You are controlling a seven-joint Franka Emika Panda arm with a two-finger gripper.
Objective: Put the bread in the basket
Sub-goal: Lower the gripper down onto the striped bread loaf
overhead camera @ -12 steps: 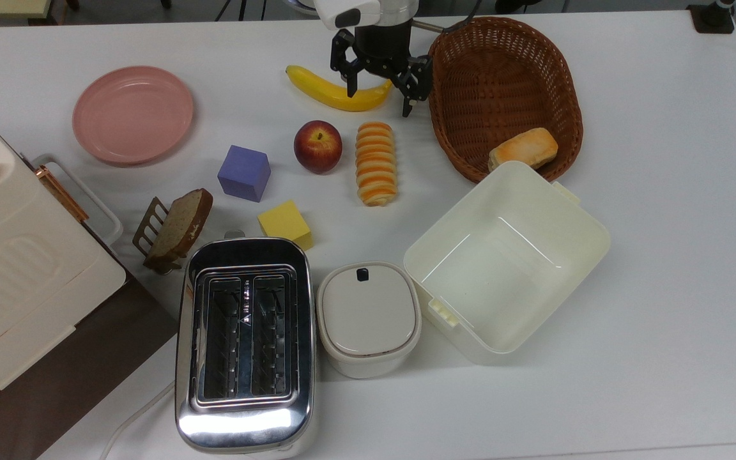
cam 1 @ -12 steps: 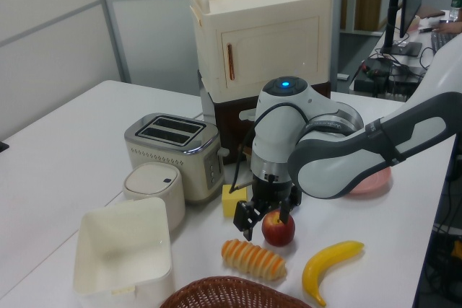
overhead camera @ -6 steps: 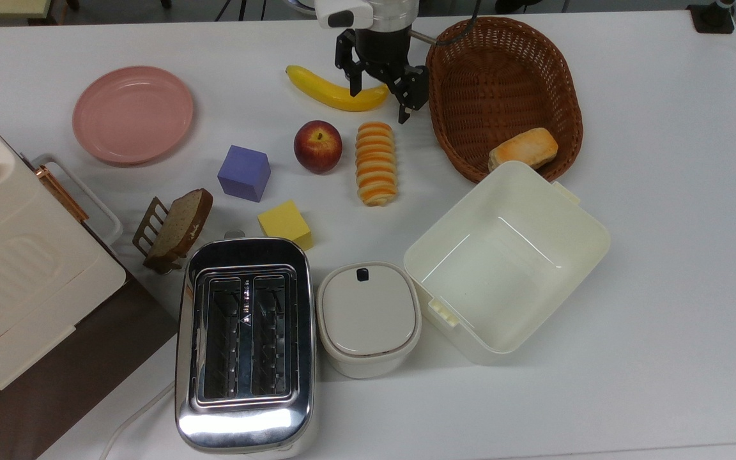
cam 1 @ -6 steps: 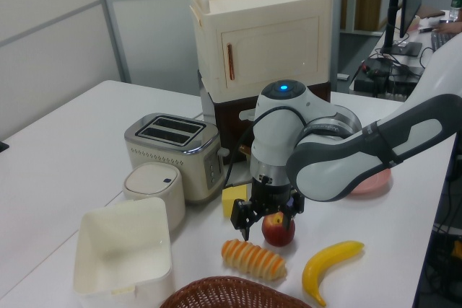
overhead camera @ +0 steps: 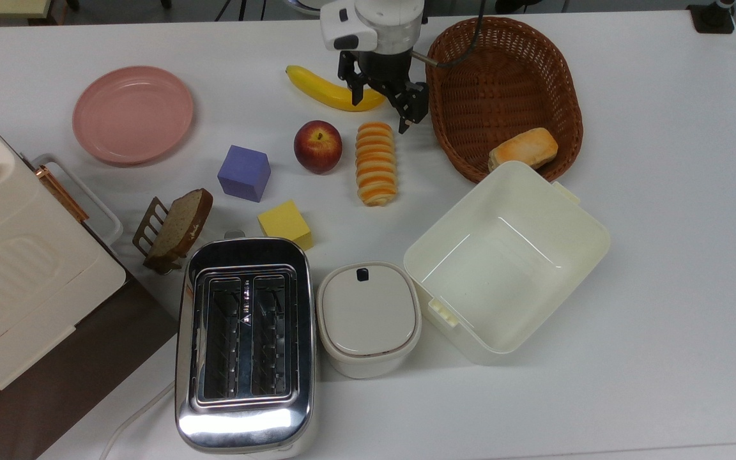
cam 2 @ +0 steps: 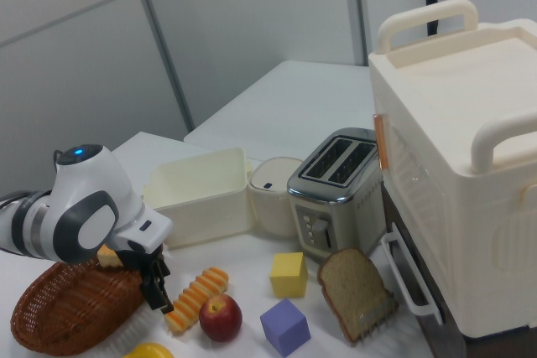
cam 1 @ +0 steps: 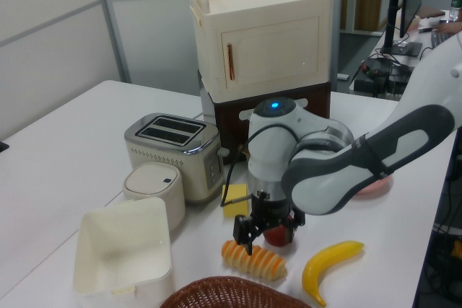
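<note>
While the bread (overhead camera: 375,163) lies untouched on the white table (overhead camera: 662,255) at upper centre of the top view, the gripper (overhead camera: 383,103) has shifted over the last second from above the banana (overhead camera: 333,91) down-frame to hang at the roll's far end, fingers spread apart and empty, one tip near the banana, the other just beside the basket (overhead camera: 502,96) rim. In the left view the gripper (cam 1: 263,236) now sits lower, close over the bread (cam 1: 253,259), hiding most of the apple (cam 1: 278,234); earlier it was higher with the apple clear. My read: approach nearly done, grasp not yet made, transfer to basket all still ahead. Bread is a long ridged spiral, orange and cream stripes, looks like soft or plastic toy food, rounded so it may roll; its long axis runs up-down in the top view, and closing across its narrow width seems sensible. Basket is oval woven wicker, reddish brown, raised sides, at upper right of the top view, with a small golden bun (overhead camera: 523,148) resting at its lower rim. Apple (overhead camera: 317,145) is glossy red, just left of the bread in the top view. In the right view the bread (cam 2: 196,298) lies between basket (cam 2: 67,308) and apple (cam 2: 221,317), gripper (cam 2: 157,287) right at its end.
</note>
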